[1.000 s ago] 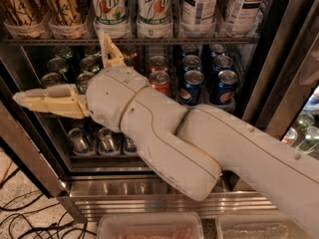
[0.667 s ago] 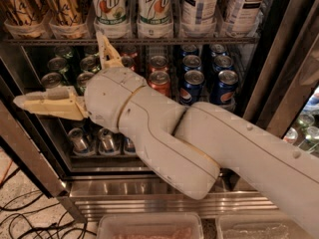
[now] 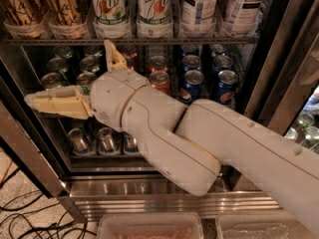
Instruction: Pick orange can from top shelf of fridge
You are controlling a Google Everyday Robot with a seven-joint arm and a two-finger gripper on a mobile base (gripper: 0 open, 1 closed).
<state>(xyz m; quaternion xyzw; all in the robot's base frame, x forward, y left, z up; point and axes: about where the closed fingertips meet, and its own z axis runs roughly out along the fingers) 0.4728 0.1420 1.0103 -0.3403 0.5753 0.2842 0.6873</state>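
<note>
Two orange cans (image 3: 65,6) stand at the far left of the top shelf (image 3: 149,41) of the fridge (image 3: 279,83), next to white-and-green 7up cans (image 3: 107,9). They are copper-orange with dark script, and their tops are cut off by the frame edge. My gripper (image 3: 67,72) is below the top shelf, in front of the middle rack at the left. It is open and empty: one beige finger (image 3: 57,103) points left and the other (image 3: 114,56) points up toward the shelf edge. The cans are above and slightly left of it.
Tall tea cans (image 3: 199,9) stand on the right of the top shelf. Green, red and blue short cans (image 3: 192,81) fill the middle rack, and silver cans (image 3: 107,138) sit below. The door frame (image 3: 30,158) slants at the left. Cables (image 3: 30,218) lie on the floor, and plastic tubs (image 3: 149,228) sit in front.
My gripper and wrist have shifted slightly right and down. The cans have not moved.
</note>
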